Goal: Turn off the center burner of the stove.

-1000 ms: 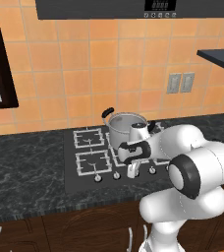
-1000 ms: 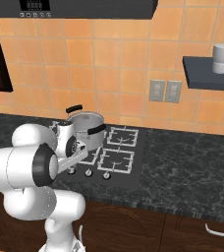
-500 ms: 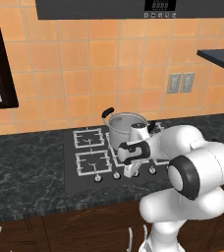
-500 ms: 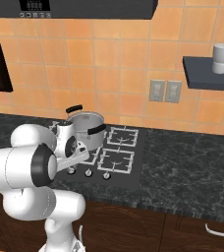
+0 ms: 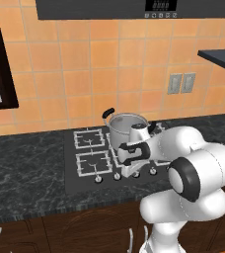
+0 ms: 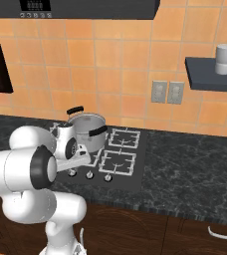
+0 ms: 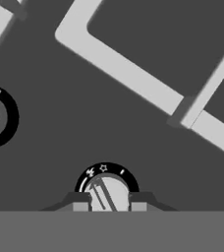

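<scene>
Pincer (image 7: 109, 206) lowered onto knob (image 7: 106, 194), pot (image 5: 127, 128) on stove (image 5: 80, 180)

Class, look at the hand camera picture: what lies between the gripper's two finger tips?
In the hand view, a round silver knob of the stove sits between the gripper's finger tips, one tip on each side of it.
</scene>
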Robot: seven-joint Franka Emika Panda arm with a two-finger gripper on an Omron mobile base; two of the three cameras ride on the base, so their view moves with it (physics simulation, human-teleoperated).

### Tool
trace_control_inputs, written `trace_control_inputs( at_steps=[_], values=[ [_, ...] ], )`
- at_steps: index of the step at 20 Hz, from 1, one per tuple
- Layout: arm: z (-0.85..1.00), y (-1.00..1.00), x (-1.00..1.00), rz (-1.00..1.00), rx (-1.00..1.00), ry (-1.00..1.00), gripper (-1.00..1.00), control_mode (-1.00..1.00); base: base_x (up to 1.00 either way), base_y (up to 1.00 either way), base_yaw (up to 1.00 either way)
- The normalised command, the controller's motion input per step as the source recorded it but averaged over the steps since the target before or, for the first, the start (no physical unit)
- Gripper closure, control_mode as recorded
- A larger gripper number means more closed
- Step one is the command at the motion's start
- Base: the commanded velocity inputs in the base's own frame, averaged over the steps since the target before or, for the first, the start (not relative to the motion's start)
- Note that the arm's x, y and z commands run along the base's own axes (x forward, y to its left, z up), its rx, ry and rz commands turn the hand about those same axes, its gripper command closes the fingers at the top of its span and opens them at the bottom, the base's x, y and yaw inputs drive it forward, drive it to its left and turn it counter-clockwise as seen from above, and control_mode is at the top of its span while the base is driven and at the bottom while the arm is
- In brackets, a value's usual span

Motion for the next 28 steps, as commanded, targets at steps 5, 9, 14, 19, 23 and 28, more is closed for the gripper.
trace_control_inputs(
  at_steps=[5, 9, 14, 19, 23, 28],
  values=[
    [-0.14, 0.00, -0.12, -0.19, 0.00, 0.00, 1.00, -1.00, 0.00, 0.00, 0.00],
    [-0.14, 0.00, -0.13, -0.18, 0.00, 0.00, 1.00, -1.00, 0.00, 0.00, 0.00],
    [-0.16, 0.00, -0.13, -0.17, 0.00, 0.00, 1.00, -1.00, 0.00, 0.00, 0.00],
    [-0.16, 0.00, -0.11, -0.17, 0.00, 0.00, 1.00, -1.00, 0.00, 0.00, 0.00],
    [-0.17, 0.00, -0.12, -0.17, 0.00, 0.00, 1.00, -1.00, 0.00, 0.00, 0.00],
    [-0.18, 0.00, -0.12, -0.18, 0.00, 0.00, 1.00, -1.00, 0.00, 0.00, 0.00]
  ],
)
